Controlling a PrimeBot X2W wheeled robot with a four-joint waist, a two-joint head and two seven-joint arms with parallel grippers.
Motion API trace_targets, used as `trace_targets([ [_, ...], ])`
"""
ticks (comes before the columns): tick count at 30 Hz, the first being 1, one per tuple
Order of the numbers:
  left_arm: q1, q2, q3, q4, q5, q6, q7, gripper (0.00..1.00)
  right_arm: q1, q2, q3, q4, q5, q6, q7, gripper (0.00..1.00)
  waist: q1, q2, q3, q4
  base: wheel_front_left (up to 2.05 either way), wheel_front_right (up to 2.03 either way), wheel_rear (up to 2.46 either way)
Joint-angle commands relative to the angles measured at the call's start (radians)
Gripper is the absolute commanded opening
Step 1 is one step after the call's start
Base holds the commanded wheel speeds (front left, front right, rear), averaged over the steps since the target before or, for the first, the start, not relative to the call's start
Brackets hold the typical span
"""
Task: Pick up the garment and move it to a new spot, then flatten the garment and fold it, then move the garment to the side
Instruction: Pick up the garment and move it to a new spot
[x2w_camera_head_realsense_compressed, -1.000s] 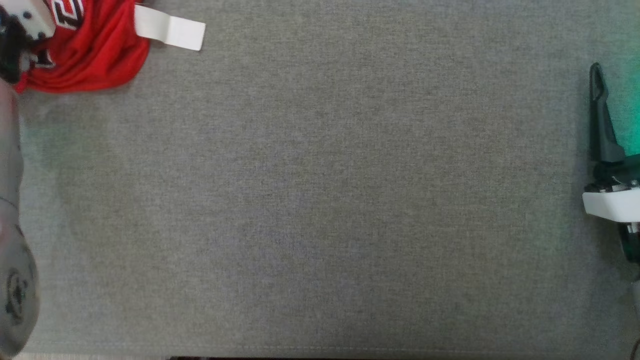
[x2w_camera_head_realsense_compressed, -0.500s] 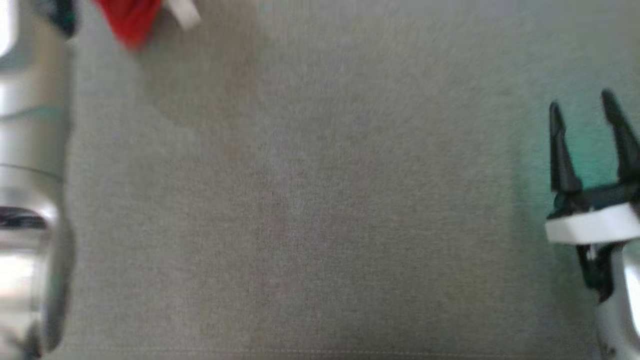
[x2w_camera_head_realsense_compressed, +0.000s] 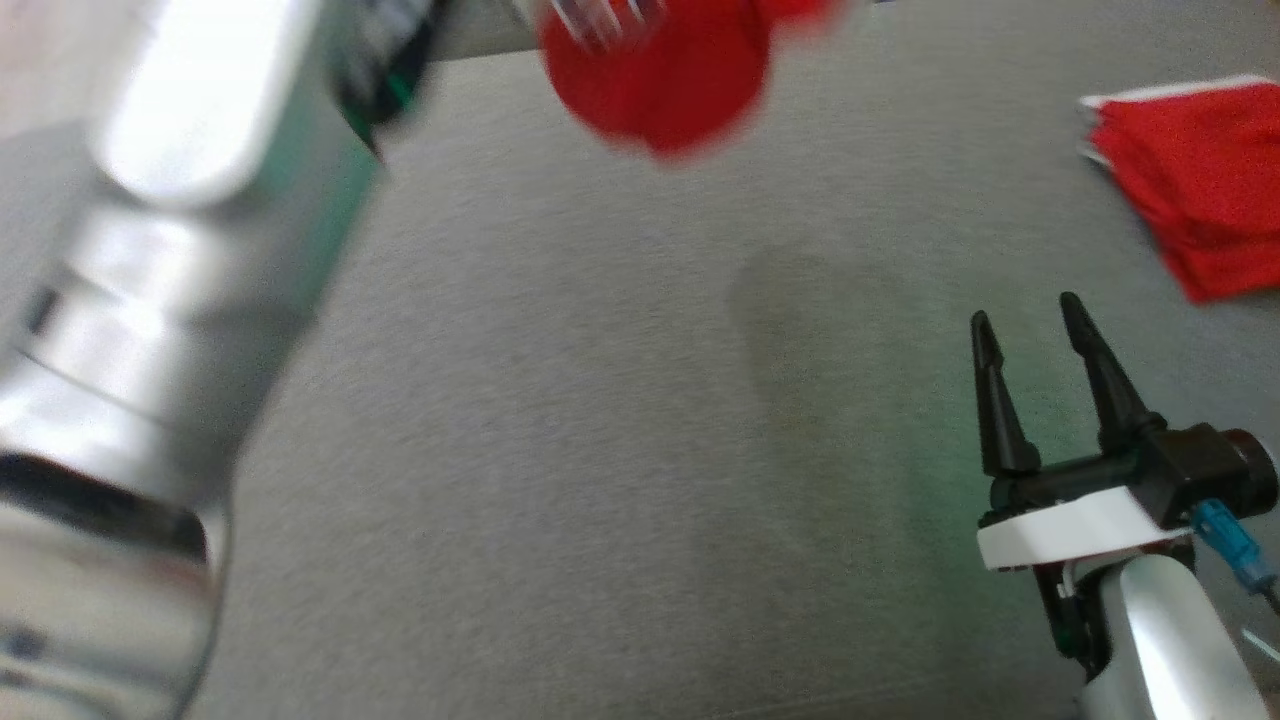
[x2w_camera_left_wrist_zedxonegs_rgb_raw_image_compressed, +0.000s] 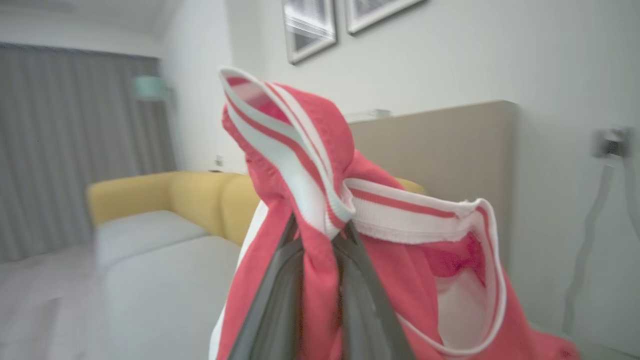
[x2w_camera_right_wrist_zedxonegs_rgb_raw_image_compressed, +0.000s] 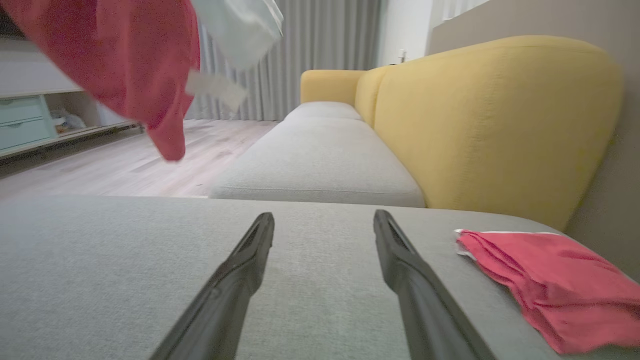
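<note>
Red jersey (x2w_camera_left_wrist_zedxonegs_rgb_raw_image_compressed: 300, 165) with white-striped trim hangs in the air, pinched between the nearly closed fingers of the left claw (x2w_camera_left_wrist_zedxonegs_rgb_raw_image_compressed: 322, 231), above the far part of the grey fabric surface (x2w_camera_head_realsense_compressed: 600, 450). Right claw (x2w_camera_head_realsense_compressed: 1025, 312) hovers over that surface, its 2 fingers spread wide and holding nothing, near a folded red garment (x2w_camera_head_realsense_compressed: 1200, 210).

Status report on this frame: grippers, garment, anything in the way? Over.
Left gripper shut on red garment, hanging clear of grey surface. Right gripper open, empty. Folded red cloth lies far right, clear of both.
</note>
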Motion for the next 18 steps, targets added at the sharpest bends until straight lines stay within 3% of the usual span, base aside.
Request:
trace_targets([
  [1, 0.008, 0.035, -0.024, -0.051, -0.028, 0.002, 0.011, 0.0, -0.01, 0.006, 0.026, -0.03, -0.008, 0.007, -0.005, 1.0, 0.0002, -0.0001, -0.024, -0.078, 0.0, 0.0, 0.0],
  [5, 0.115, 0.057, -0.17, -0.082, -0.071, 0.002, 0.012, 0.0, -0.009, 0.026, 0.028, -0.036, -0.006, 0.007, -0.005, 1.0, 0.0002, -0.0001, -0.011, -0.133, 0.0, 0.0, 0.0],
  [9, 0.247, 0.079, -0.276, -0.009, -0.05, 0.002, -0.054, 0.0, -0.013, 0.042, 0.036, -0.036, 0.002, 0.007, -0.005, 1.0, 0.0002, -0.0001, 0.016, -0.183, 0.0, 0.0, 0.0],
  [11, 0.315, 0.086, -0.3, 0.054, -0.029, 0.007, -0.112, 1.0, -0.022, 0.048, 0.044, -0.029, 0.002, 0.007, -0.005, 1.0, 0.0002, -0.0001, 0.028, -0.205, 0.0, 0.0, 0.0],
  [15, 0.436, 0.075, -0.286, 0.137, 0.0, 0.075, -0.27, 1.0, -0.025, 0.057, 0.046, -0.017, 0.01, 0.007, -0.005, 1.0, 0.0002, -0.0001, 0.032, -0.21, 0.0, 0.0, 0.0],
  [18, 0.545, 0.051, -0.196, 0.103, 0.014, 0.144, -0.292, 1.0, -0.007, 0.06, 0.021, 0.006, 0.009, 0.007, -0.005, 1.0, 0.0002, -0.0001, 0.013, -0.171, 0.0, 0.0, 0.0],
])
